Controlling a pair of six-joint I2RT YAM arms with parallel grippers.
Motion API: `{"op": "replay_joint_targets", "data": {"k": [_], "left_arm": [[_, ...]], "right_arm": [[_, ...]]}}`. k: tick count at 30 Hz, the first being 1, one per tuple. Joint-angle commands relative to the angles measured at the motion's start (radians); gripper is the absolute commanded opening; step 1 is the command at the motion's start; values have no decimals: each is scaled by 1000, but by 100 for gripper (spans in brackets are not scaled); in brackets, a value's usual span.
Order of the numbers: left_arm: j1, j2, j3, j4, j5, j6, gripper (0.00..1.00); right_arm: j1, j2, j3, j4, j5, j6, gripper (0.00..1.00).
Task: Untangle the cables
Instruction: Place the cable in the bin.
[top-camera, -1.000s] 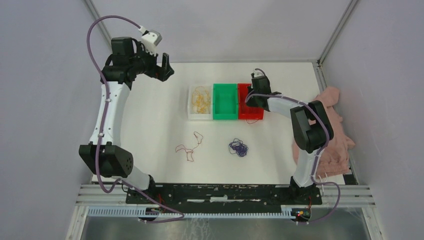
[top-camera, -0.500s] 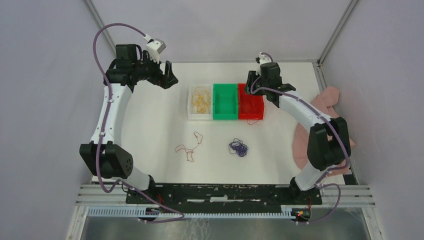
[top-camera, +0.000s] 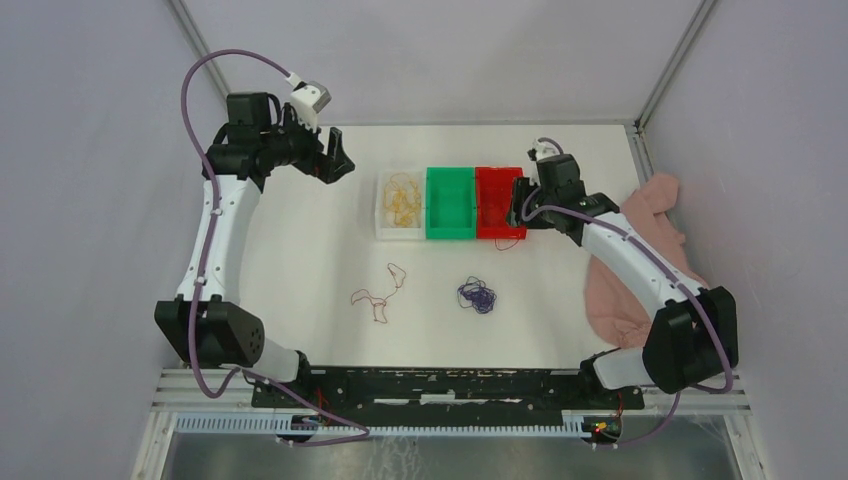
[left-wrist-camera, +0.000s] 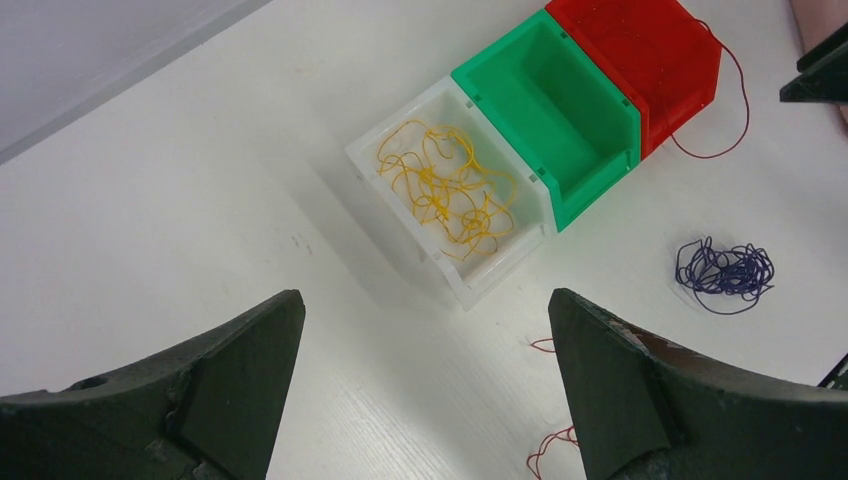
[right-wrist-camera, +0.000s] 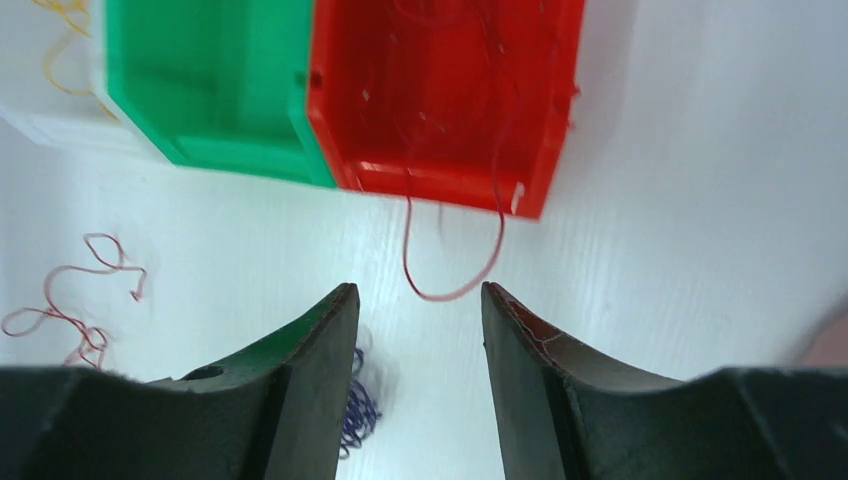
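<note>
Right gripper (right-wrist-camera: 418, 292) pulling back from red bin (right-wrist-camera: 450, 188). Jaws parting now, pinched shut second ago, nothing between them. Red cable (right-wrist-camera: 406, 240) lying in red bin, one loop trailing over near wall onto table (top-camera: 300, 250) (drop looking done, if untidy). Left gripper (left-wrist-camera: 422, 298) hanging spread wide, empty, over far-left table. White bin (left-wrist-camera: 490, 275) holding yellow cable (left-wrist-camera: 445, 195). Green bin (left-wrist-camera: 598, 178) showing nothing inside. Second red cable (top-camera: 377, 297) and blue-purple cable (left-wrist-camera: 725, 275) lying loose on table, apart, likely awaiting sorting.

Three bins (top-camera: 450, 234) are blocking the far worktop (top-camera: 300, 250); a bare gap is lying between the red cable (top-camera: 378, 296) and blue cable (top-camera: 477, 294).
</note>
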Motion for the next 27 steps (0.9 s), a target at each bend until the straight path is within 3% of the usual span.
{"op": "replay_joint_targets", "data": {"k": [1, 8, 15, 22, 27], "left_arm": [[4, -41, -9, 9, 37, 50, 99], [5, -50, -6, 9, 38, 53, 99], [6, -67, -5, 9, 21, 64, 100], [10, -63, 3, 8, 15, 65, 100], [10, -57, 0, 18, 18, 53, 100]], "right_arm": [[7, -109, -96, -87, 75, 14, 57], [8, -89, -198, 11, 42, 60, 58], [8, 29, -194, 135, 28, 72, 47], [8, 57, -117, 150, 54, 40, 9], [8, 128, 36, 111, 74, -19, 1]]}}
